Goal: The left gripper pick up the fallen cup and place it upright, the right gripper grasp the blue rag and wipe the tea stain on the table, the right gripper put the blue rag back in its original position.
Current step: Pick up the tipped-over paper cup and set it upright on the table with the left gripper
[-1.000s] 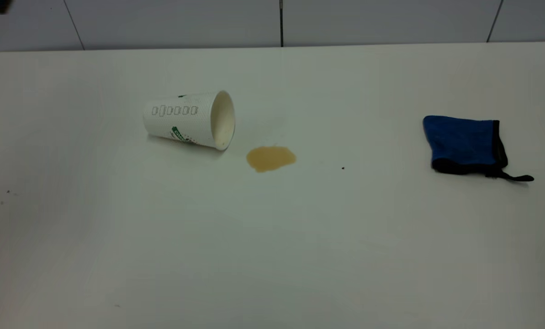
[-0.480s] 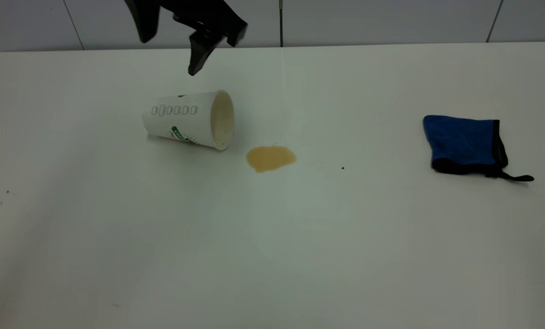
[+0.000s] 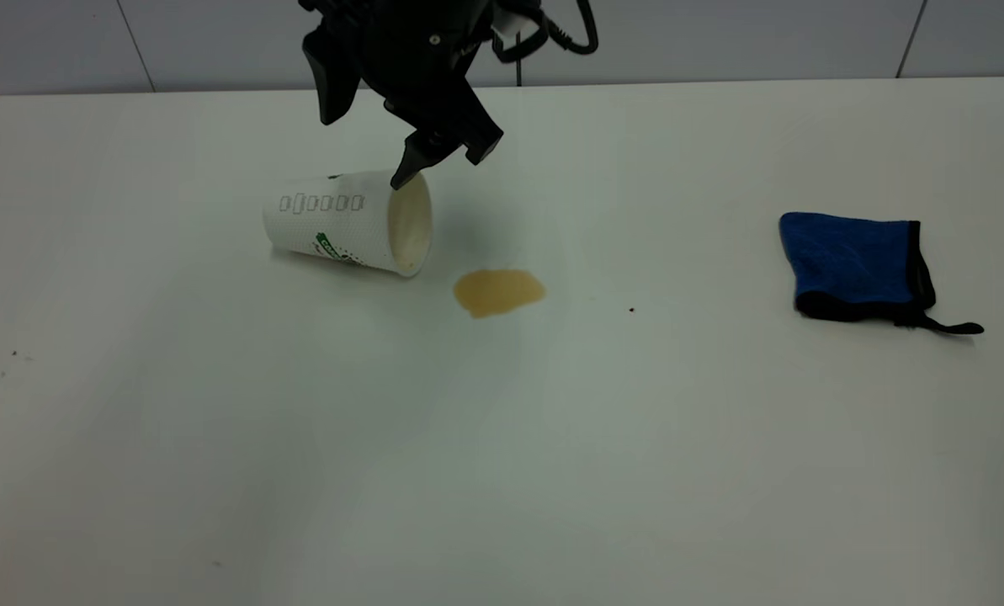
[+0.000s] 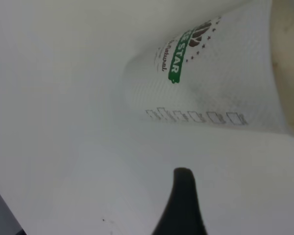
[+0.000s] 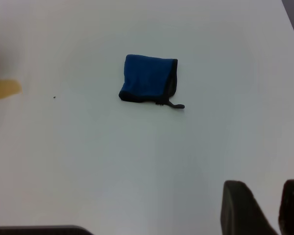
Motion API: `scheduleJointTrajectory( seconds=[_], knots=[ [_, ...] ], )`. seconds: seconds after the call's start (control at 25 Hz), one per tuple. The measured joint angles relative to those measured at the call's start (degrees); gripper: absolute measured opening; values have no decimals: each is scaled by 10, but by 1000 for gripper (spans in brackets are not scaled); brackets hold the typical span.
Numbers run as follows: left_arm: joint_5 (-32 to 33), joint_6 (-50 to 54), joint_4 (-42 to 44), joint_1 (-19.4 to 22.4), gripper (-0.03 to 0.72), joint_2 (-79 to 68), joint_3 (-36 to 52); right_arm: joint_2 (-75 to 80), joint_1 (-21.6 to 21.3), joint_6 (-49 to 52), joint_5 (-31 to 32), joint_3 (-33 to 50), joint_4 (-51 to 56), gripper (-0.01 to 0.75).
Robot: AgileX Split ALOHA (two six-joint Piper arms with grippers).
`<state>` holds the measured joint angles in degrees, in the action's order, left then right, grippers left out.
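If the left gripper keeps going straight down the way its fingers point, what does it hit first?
Most likely the cup: the left gripper is open, one fingertip already at the upper rim. Depth is uncertain from this view.

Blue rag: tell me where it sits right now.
In the exterior view the blue rag lies flat on the table at the right side, well apart from the tea stain and the fallen cup, with no gripper near it.
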<state>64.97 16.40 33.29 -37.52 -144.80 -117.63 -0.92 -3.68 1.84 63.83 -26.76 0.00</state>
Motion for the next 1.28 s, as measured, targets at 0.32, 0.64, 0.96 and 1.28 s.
scheduleJointTrajectory(
  seconds=[0.32, 0.64, 0.96, 1.28],
  knots=[
    [-64, 35, 49, 0, 668, -54, -1, 0, 0, 0, 0, 0, 0, 237],
    [-80, 81, 137, 1, 604, -85, -2, 0, 0, 0, 0, 0, -8, 237],
    [-67, 84, 188, 5, 120, -96, -5, 0, 0, 0, 0, 0, -9, 237],
    [-27, -43, 127, 34, 11, -26, -7, 0, 0, 0, 0, 0, -9, 237]
  ],
)
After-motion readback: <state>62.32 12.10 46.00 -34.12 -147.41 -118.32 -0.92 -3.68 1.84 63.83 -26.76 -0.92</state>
